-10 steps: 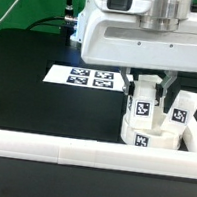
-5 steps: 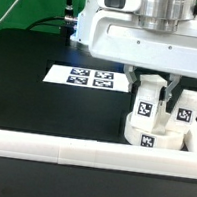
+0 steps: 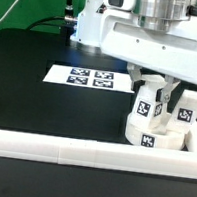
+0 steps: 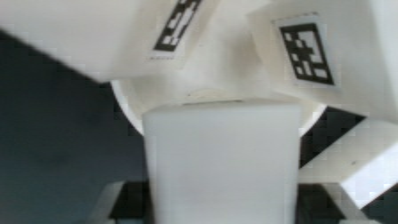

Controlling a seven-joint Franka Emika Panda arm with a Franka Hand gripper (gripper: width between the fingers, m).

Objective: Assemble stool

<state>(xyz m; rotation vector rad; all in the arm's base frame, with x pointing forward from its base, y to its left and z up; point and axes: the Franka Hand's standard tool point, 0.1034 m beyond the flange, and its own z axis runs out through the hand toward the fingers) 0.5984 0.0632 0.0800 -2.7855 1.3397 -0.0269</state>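
I see the black table wide open toward the exterior view's left, bare apart from the marker board lying flat near the middle. Along the near edge runs a long white border rail, and at the exterior view's right it meets a shorter rail, so the corner is closed on two sides with little room to shift anything there. Tucked into that corner sits the seat disc, close to both rails; I cannot tell if it touches them. A leg block stands upright on the disc, tag facing the camera, with a second leg block just beside it toward the exterior view's right, also on the disc. My gripper has its fingers on either side of the first block's upper part, clamped on it. In the wrist view that leg block fills the centre over the round disc, two tagged blocks behind.
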